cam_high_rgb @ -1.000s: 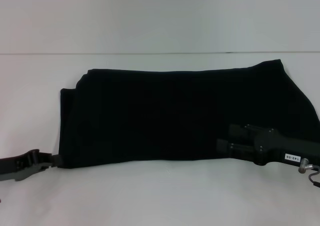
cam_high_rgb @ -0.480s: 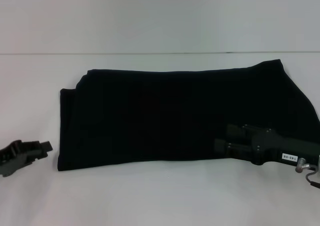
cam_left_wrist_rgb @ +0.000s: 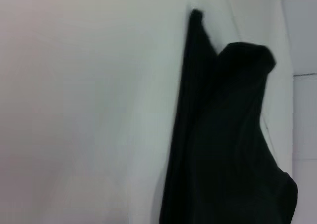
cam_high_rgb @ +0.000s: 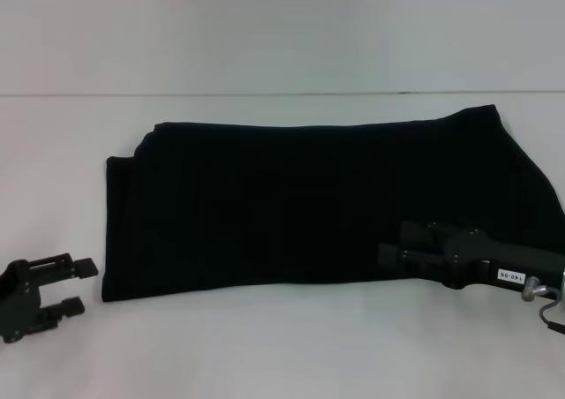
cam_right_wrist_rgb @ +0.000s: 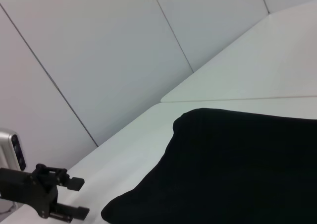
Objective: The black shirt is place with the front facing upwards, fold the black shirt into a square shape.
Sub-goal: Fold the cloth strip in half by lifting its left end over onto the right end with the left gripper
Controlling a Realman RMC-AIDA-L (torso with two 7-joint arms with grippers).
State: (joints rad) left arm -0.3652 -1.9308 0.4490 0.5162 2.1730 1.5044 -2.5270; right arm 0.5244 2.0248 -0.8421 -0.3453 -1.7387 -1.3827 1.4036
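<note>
— Two grippers in sight, and neither one has cloth in it, as far as I can make out. The left gripper (cam_high_rgb: 78,286) sits on the bare white table (cam_high_rgb: 282,346), just off the near left corner of the black shirt (cam_high_rgb: 300,196), its two fingers spread apart with nothing between them.

— And the right one?

— The right gripper (cam_high_rgb: 388,256) lies low over the shirt's near edge, toward the right end. It's black against black, but I can tell its fingers stand wide apart and don't pinch anything.

— Where does that leave the shirt?

— Lying flat mid-table as a long band running left to right, already folded lengthwise, I'd say. No lettering shows. The left end has a stepped corner where one layer sits slightly back from the other; the right end flares wider toward the far side.

— So the next fold is end over end?

— That's my guess: bring one short end across to the other to get the square. To do it well, I'd have the left gripper take the near left corner through all the layers, not just the top one, and lift only enough to clear the cloth. The carried edge should land square on the opposite edge, otherwise that stepped corner will show through and the shape comes out skewed.
</note>
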